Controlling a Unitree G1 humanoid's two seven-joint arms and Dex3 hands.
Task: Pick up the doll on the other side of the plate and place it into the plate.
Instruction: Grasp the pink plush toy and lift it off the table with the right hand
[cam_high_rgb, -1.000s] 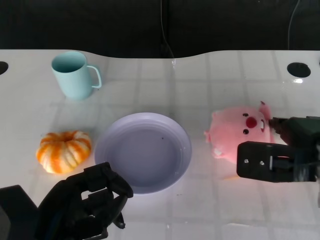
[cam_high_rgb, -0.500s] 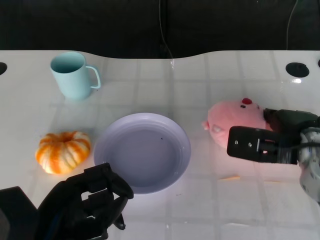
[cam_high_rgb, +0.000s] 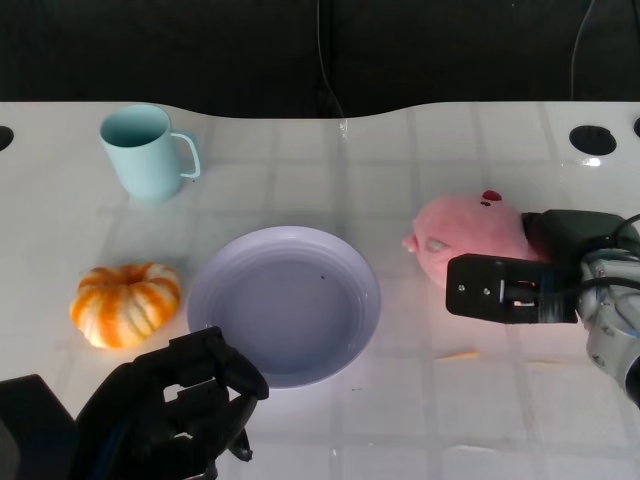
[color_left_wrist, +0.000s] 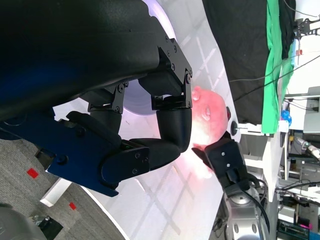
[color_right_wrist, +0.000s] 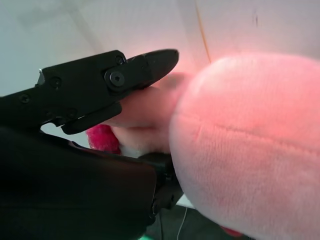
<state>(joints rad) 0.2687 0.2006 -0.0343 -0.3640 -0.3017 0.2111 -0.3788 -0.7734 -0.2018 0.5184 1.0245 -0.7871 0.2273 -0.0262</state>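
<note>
On the right of the white table (cam_high_rgb: 300, 150), the right hand (cam_high_rgb: 520, 285) is closing on the pink doll (cam_high_rgb: 465, 235), its fingers (color_right_wrist: 100, 85) pressing into the plush from behind. That doll is sitting just beside the lavender plate (cam_high_rgb: 285, 305), off its rim on the right, tilted so its face is turning away. Nearer the front left, the left hand (cam_high_rgb: 170, 415) is hovering with fingers curled in, holding nothing. An orange pumpkin (cam_high_rgb: 125, 302) and a teal mug (cam_high_rgb: 145, 150) are standing to the plate's left.
</note>
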